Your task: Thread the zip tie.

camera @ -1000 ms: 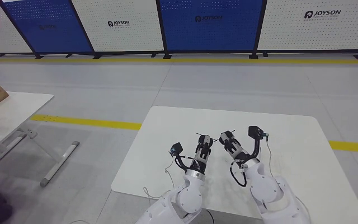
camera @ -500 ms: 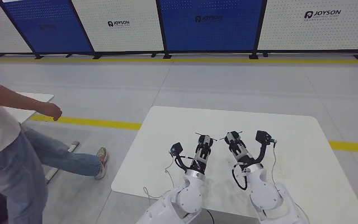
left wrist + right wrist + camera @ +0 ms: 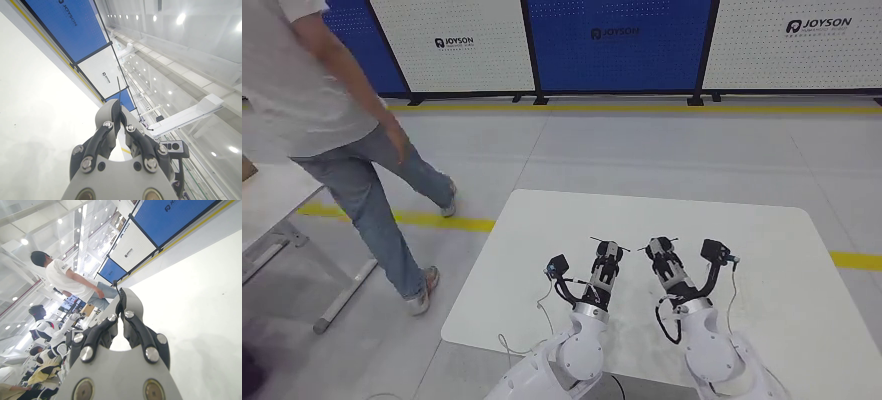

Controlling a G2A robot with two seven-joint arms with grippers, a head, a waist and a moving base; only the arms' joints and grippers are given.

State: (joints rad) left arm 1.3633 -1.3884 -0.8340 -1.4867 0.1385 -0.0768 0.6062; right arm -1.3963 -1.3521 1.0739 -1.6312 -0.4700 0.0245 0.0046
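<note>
Both grippers hover side by side over the near part of the white table (image 3: 742, 230), a small gap between them. My left gripper (image 3: 608, 250) (image 3: 119, 107) is shut on a thin black zip tie strap (image 3: 119, 89), whose pointed tail sticks out past the fingertips. My right gripper (image 3: 658, 246) (image 3: 121, 294) is shut on a black zip tie end with the square head (image 3: 114, 282) just beyond its fingertips. Head and tail are apart. Whether both ends belong to one tie is hidden by the fingers.
The table's left edge (image 3: 474, 280) and far edge (image 3: 642, 197) border open floor with a yellow line (image 3: 452, 221). Another white table (image 3: 282, 190) stands off to the left. Blue and white panels (image 3: 622, 40) close the back.
My right gripper has shifted a little to the right, away from the left gripper, and is still moving slowly. The left gripper has not moved.
</note>
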